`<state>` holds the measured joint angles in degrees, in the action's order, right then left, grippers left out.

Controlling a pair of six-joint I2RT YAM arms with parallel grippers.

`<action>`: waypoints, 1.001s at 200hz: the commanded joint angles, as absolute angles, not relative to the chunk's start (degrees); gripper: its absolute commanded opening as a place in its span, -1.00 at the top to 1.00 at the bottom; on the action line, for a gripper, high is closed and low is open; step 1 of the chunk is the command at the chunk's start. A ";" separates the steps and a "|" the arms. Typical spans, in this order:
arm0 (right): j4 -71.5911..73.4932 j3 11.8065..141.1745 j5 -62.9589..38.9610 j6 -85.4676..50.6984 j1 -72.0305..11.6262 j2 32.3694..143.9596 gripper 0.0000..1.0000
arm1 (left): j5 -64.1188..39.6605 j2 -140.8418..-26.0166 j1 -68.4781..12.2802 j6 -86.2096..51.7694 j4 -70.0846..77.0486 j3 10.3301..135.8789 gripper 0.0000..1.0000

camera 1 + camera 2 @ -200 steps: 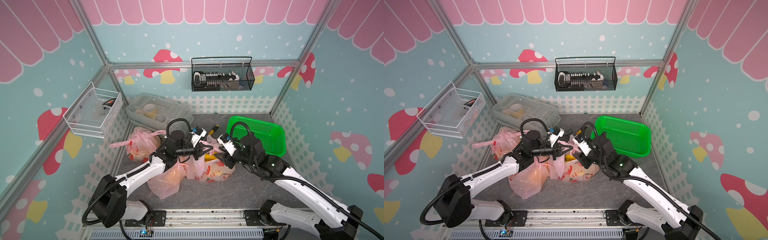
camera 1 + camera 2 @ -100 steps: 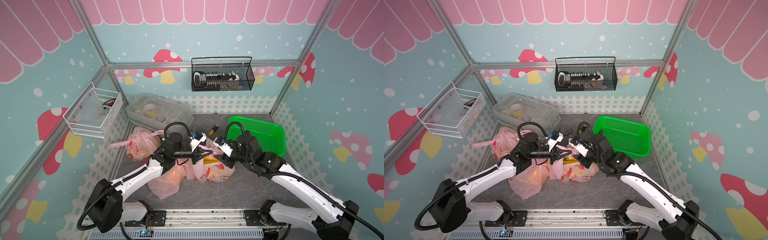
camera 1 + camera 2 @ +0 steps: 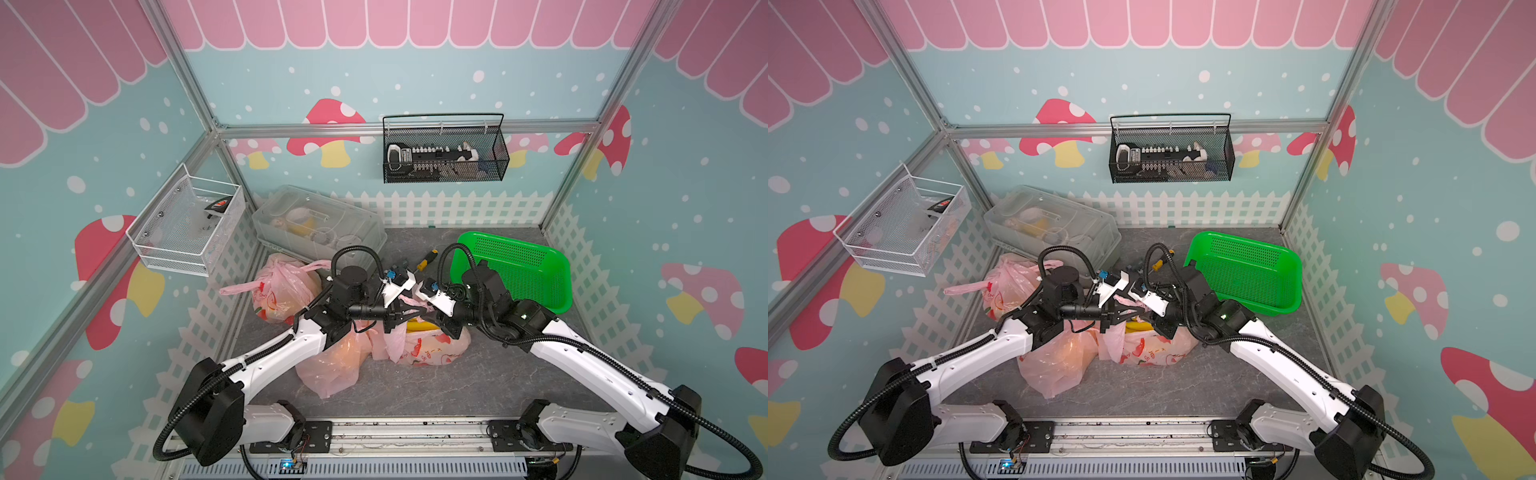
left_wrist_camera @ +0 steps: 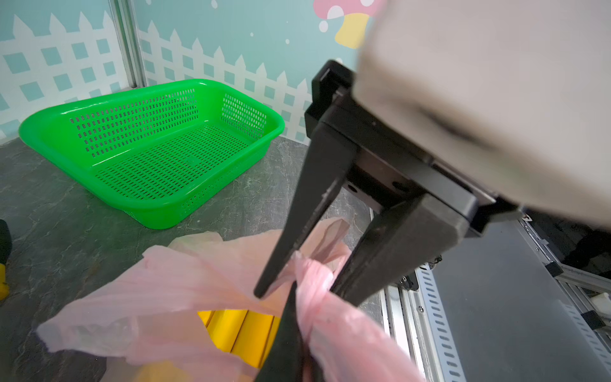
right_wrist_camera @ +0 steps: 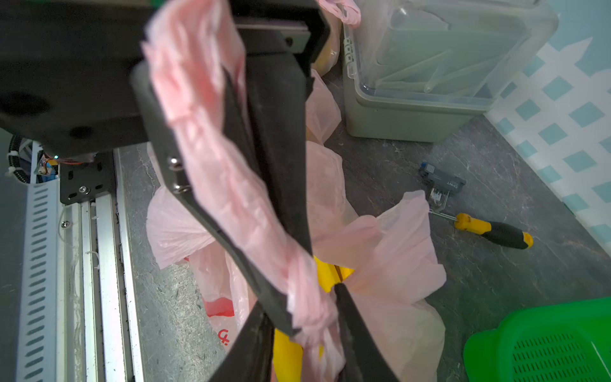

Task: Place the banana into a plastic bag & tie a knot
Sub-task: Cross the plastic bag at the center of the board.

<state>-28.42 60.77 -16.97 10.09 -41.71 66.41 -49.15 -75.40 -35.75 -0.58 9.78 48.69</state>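
Already the yellow banana [image 4: 238, 330] sits in the thin pink plastic bag [image 4: 142, 291] beneath the left fingers [image 5: 281, 158] pinching its twisted handle [image 4: 314, 281]; right fingers [image 4: 310, 205] spread astride it, no knot yet.

Thin, crinkled plastic bag [image 3: 419, 353]; glossy, perforated green plastic basket [image 3: 515, 257].

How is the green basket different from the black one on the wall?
The green basket is perforated plastic; the black basket is wire mesh. The green basket sits empty on the table; the black basket hangs on the back wall, holding objects. Both are rectangular and open-topped.
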 commanded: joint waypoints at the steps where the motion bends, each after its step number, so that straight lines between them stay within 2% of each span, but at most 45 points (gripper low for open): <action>1: -22.82 61.19 -17.05 10.56 -41.66 66.60 0.69 | -52.67 -74.09 -37.11 1.41 8.09 49.50 1.00; 24: -21.20 60.78 -15.54 9.02 -41.67 66.55 1.00 | -51.98 -73.61 -37.36 0.94 8.17 49.48 1.00; 40: -19.37 59.97 -13.68 7.34 -41.65 66.07 1.00 | -50.89 -73.06 -37.45 0.25 8.15 49.37 0.95; 61: -15.88 57.98 -11.94 5.37 -41.66 64.26 1.00 | -47.50 -71.86 -37.63 -0.71 8.56 48.67 0.73; 87: -13.15 56.70 -11.13 3.03 -41.66 63.06 1.00 | -40.51 -70.08 -37.73 -2.01 8.83 47.32 0.37; 118: -11.41 55.93 -9.57 0.90 -41.66 63.02 1.00 | -32.88 -68.07 -37.73 -2.70 9.02 45.52 0.17; 180: -3.56 52.98 -8.44 -4.92 -41.66 62.09 1.00 | -24.04 -66.07 -37.78 -4.57 11.06 42.15 0.11; 200: -0.27 51.57 -7.78 -6.75 -41.69 62.06 1.00 | -25.38 -67.03 -37.75 -5.11 11.11 43.25 0.22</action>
